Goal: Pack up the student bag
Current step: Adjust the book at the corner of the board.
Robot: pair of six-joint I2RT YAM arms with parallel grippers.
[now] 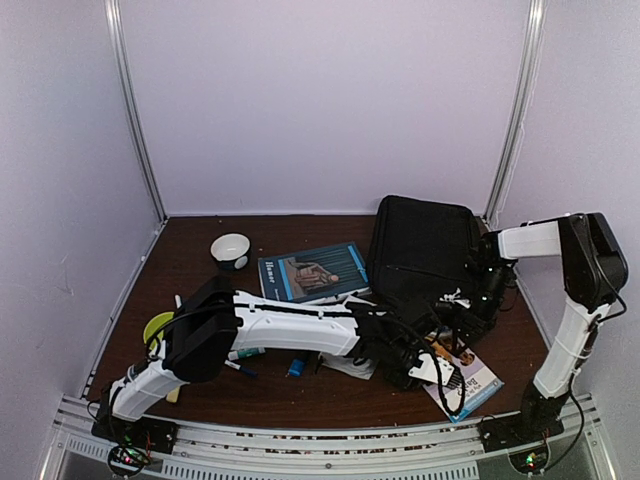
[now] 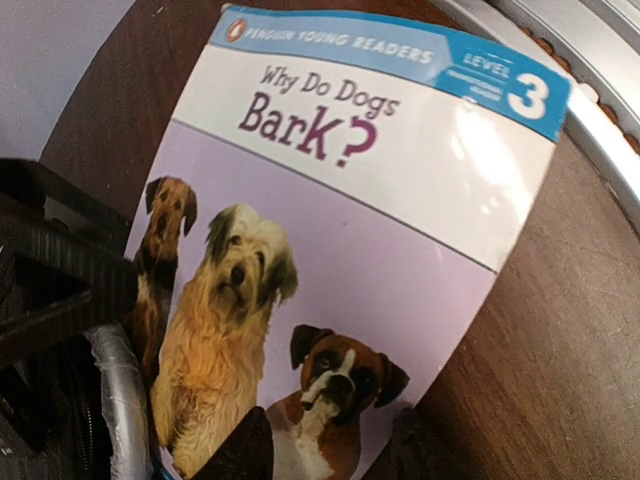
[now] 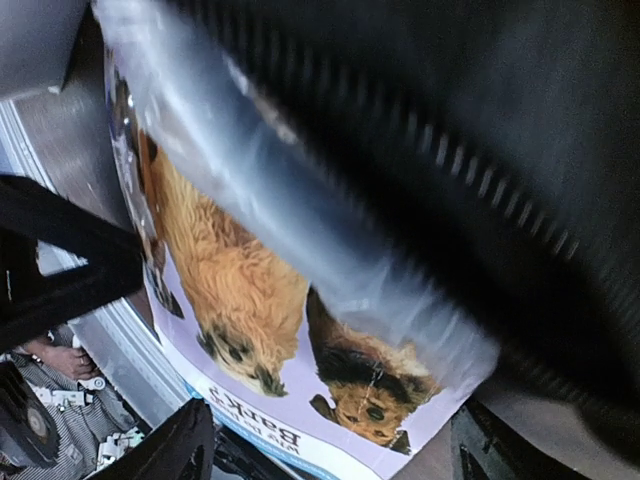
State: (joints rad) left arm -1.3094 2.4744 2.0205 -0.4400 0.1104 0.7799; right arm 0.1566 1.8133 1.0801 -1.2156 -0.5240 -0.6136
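The student bag [image 1: 425,245], black and soft, lies at the back right; its dark fabric [image 3: 480,150] and grey handle [image 3: 300,230] show blurred in the right wrist view. A picture book about dogs [image 1: 470,380] lies at the bag's front edge, one end under the handle [image 2: 120,400]. My left gripper [image 2: 325,455] hovers over the book [image 2: 350,200], its fingers apart on either side of the lower corner, one over the cover and one over the table. My right gripper [image 3: 330,460] stands wide open at the bag's front edge, above the book [image 3: 260,330], holding nothing.
A blue book [image 1: 315,270] lies left of the bag, with a white bowl [image 1: 231,248] further left. A yellow-green thing [image 1: 157,326] sits by the left arm's base. A white pouch [image 1: 350,362] and a blue pen [image 1: 295,367] lie under the left arm. The metal rail [image 2: 590,90] runs along the near edge.
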